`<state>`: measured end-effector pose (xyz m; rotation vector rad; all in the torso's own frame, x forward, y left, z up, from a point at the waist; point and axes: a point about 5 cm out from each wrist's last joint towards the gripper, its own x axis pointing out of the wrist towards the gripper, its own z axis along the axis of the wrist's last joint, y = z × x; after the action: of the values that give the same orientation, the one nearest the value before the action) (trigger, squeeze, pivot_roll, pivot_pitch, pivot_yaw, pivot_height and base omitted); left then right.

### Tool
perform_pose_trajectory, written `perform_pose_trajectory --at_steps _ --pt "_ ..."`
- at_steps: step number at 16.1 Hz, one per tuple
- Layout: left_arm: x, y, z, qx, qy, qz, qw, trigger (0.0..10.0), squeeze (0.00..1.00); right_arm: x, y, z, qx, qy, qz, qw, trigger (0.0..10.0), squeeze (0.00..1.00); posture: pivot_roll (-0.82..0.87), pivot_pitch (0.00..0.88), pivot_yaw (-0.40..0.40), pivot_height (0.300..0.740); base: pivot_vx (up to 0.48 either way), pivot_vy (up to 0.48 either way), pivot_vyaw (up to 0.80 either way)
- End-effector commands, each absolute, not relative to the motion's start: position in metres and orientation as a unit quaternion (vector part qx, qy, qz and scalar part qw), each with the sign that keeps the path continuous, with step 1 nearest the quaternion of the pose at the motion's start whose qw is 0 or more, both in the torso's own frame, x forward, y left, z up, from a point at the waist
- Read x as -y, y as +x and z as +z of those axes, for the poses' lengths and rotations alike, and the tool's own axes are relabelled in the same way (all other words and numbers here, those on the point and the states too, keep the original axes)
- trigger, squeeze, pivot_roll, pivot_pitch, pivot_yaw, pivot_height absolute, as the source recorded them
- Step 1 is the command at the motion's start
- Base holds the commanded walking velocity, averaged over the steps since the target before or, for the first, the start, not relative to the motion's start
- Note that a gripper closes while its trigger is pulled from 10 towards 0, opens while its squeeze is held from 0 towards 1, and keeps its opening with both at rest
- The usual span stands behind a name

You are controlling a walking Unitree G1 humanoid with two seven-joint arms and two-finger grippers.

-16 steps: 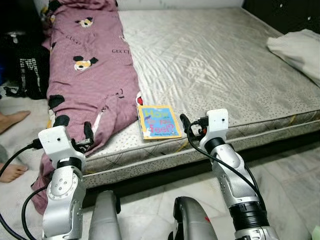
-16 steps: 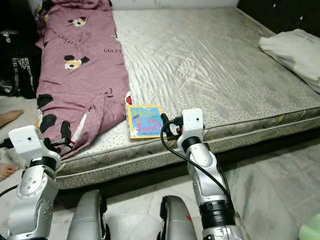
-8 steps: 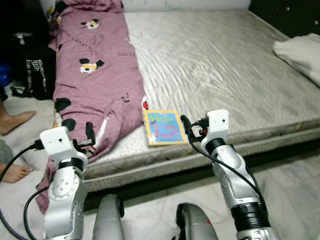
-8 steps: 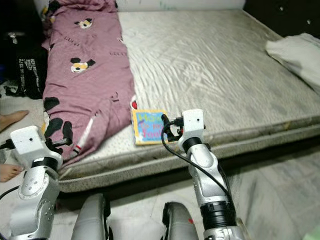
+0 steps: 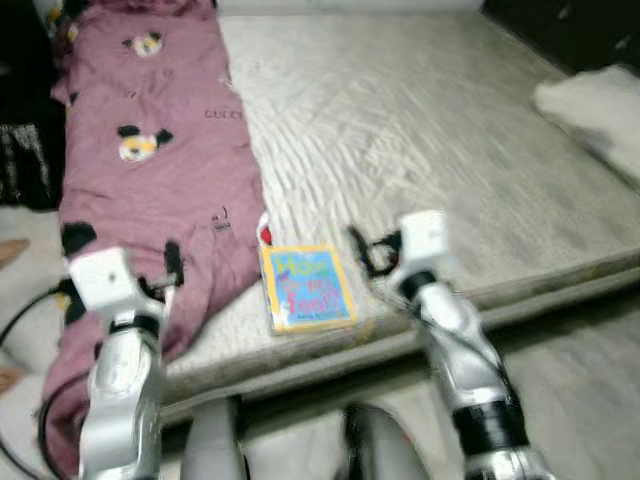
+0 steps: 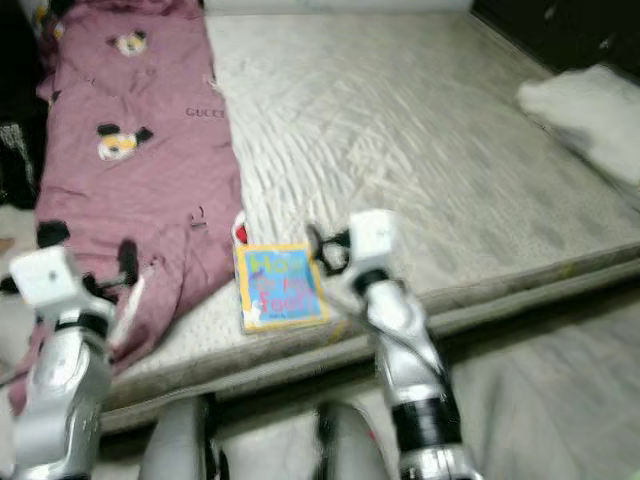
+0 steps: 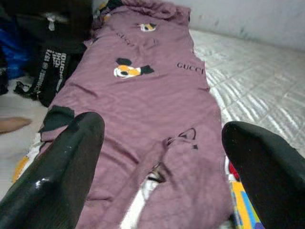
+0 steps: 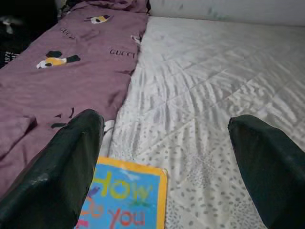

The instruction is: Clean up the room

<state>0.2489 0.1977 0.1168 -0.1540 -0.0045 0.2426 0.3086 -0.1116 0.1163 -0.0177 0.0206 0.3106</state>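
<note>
Since half a second ago both claws have moved forward, still raised, at the bed's near edge along with the head camera, shifting the whole scene and blurring it; the things on the bed lie as they did. Right claw (image 8: 164, 157): fingers spread wide, holding nothing, hovering over the mattress (image 5: 420, 120) just beside the book (image 5: 306, 288), pointing along the bed. Left claw (image 7: 162, 162): fingers likewise wide apart, empty, poised above the lower part of the purple blanket (image 5: 150, 170).

Book: bright blue cover with a yellow border and coloured lettering, lying flat near the mattress's front edge, between the two arms, its left side close against the blanket's hem.

Blanket: printed with cartoon figures and lettering, running the length of the bed's left side and drooping over the near corner.

Farther out: a white pillow (image 5: 592, 105) at the mattress's right edge; a black bag (image 7: 57, 67) on the floor left of the bed; a person's bare foot (image 7: 14, 125) near the bag.
</note>
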Motion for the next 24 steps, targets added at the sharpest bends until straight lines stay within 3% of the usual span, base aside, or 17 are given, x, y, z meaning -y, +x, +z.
perform_pose_trajectory --at_steps 1,5,12,20,24 --pt "-0.192 0.247 0.114 -0.007 -0.083 0.117 0.99 10.0 0.0 0.127 0.306 0.11 -0.023 -0.018 0.134 0.991 10.0 0.0 -0.08 0.069 -0.065 0.619 0.0 0.0 0.0" --pt "-0.192 0.25 0.109 -0.021 -0.091 0.12 0.988 10.0 0.0 0.127 0.305 0.109 -0.026 -0.02 0.134 0.99 10.0 0.0 -0.09 0.067 -0.067 0.619 0.0 0.0 0.0" --pt "-0.194 0.26 0.097 -0.058 -0.108 0.141 0.982 10.0 0.0 0.132 0.304 0.111 -0.026 -0.027 0.133 0.99 10.0 0.0 -0.11 0.077 -0.077 0.539 0.0 0.0 0.0" --pt "-0.201 0.282 0.085 -0.1 -0.129 0.16 0.974 10.0 0.0 0.143 0.303 0.116 -0.028 -0.042 0.125 0.991 10.0 0.0 -0.15 0.093 -0.088 0.539 0.0 0.0 0.0" --pt "-0.203 0.3 0.073 -0.136 -0.128 0.153 0.97 10.0 0.0 0.17 0.288 0.121 -0.036 -0.065 0.107 0.991 10.0 0.0 -0.22 0.133 -0.09 0.539 0.0 0.0 0.0"
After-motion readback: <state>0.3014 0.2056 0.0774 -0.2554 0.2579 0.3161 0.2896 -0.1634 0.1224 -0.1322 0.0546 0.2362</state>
